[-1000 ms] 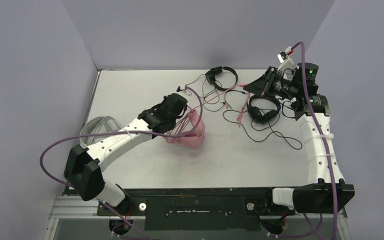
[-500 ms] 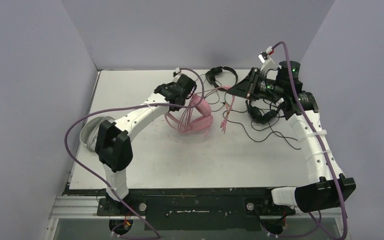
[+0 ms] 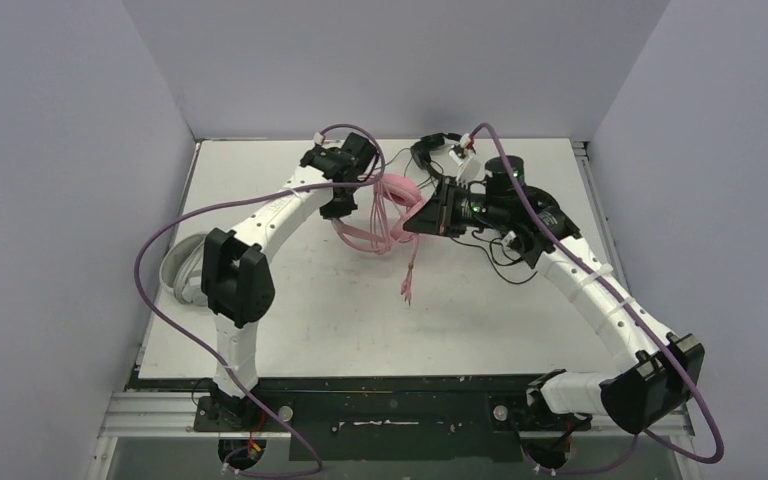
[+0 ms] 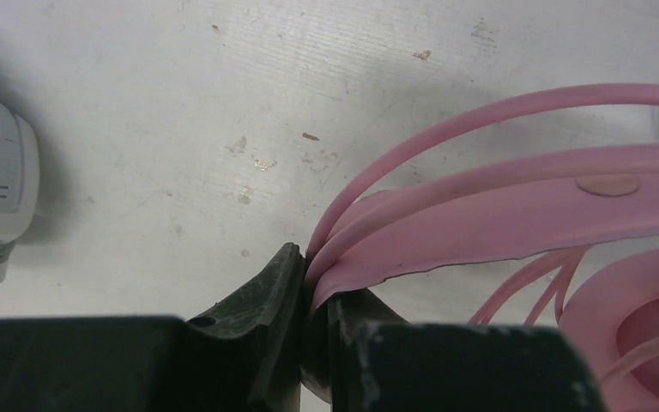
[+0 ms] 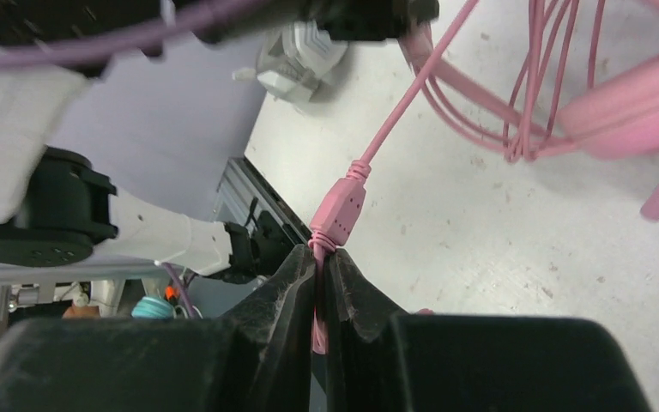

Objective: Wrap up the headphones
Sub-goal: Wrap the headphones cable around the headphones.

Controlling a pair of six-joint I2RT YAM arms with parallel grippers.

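Near the far edge of the table (image 3: 290, 330), toward its middle: holds the pink headphones (image 3: 397, 192) by the headband (image 4: 498, 223), left gripper (image 4: 311, 273) clamped tight on its rim. Pinches the pink cable (image 5: 399, 112) in the right gripper (image 5: 320, 257), closed just below an inline block (image 5: 341, 210), likely a mic control. Runs taut from that pinch down and away to the headset; drops a loose tail (image 3: 407, 285) toward the near edge. Falls to the right gripper, nearer the slack, to lead it round the band.

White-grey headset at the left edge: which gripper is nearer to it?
Left. The left gripper, holding the pink headset, is behind the white-grey headset to the right; the right gripper, holding the pink cable, is farther right.
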